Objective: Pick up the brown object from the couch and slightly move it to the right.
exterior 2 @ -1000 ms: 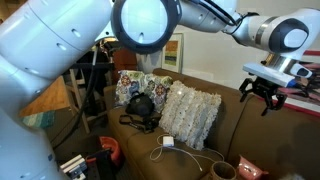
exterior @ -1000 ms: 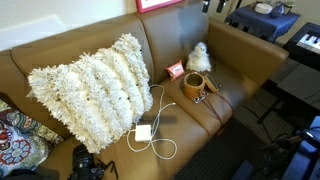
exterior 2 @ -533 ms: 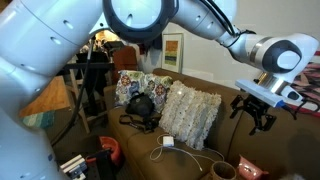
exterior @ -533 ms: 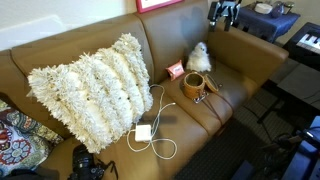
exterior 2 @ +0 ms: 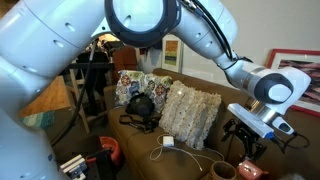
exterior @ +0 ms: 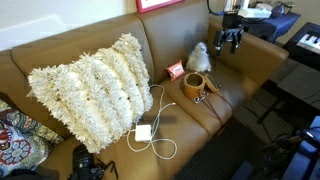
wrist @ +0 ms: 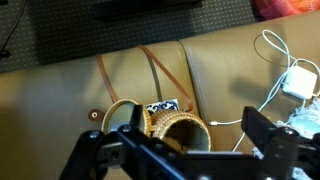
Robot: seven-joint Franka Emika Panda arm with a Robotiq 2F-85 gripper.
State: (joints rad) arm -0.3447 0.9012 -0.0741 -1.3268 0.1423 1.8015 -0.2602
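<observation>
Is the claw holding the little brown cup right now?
No, the open claw hangs up in the air, apart from the brown cup, which sits untouched on the couch seat.

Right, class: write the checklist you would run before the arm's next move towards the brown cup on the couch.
1. Claw open: ok.
2. Claw empty: ok.
3. Small tan-brown round cup standing on caramel-brown leather couch: ok.
4. Cup centred below claw in wrist view: ok.
5. White fluffy plush toy clear of cup: ok.
6. Claw level with cup: not ok, it hangs above.
</observation>
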